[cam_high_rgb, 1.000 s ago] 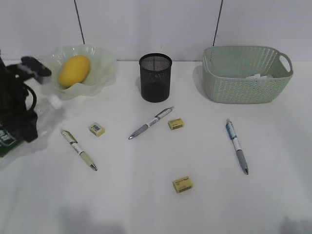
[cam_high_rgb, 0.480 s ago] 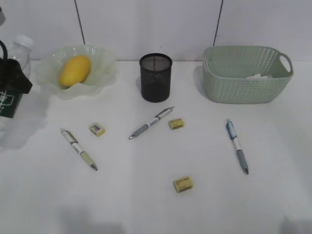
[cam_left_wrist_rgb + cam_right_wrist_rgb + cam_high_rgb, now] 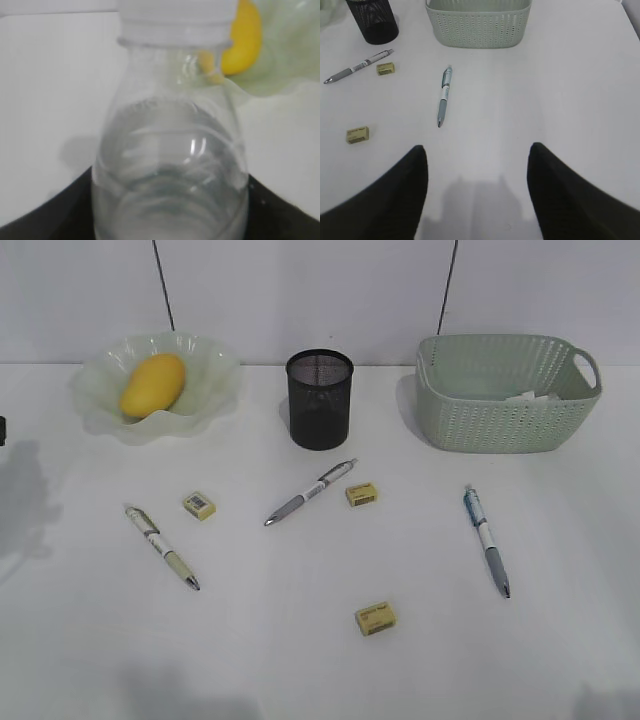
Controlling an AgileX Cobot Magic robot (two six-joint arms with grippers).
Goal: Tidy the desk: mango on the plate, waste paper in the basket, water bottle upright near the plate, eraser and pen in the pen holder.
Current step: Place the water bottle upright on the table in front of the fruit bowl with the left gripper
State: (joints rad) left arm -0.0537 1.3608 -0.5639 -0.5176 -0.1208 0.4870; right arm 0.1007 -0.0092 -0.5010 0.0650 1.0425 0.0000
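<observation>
Our left gripper (image 3: 167,220) clasps the water bottle (image 3: 170,150) close before the mango (image 3: 243,37); our right gripper (image 3: 477,165) hovers spread, empty, over the desk (image 3: 580,90).

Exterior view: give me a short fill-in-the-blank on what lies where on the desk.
1. The mango lies on the ____.
2. The number of pens lying loose on the desk is ____.
3. The number of yellow erasers lying loose is ____.
4. The black mesh pen holder stands between the plate and the ____.

Missing: plate; three; three; basket
</observation>
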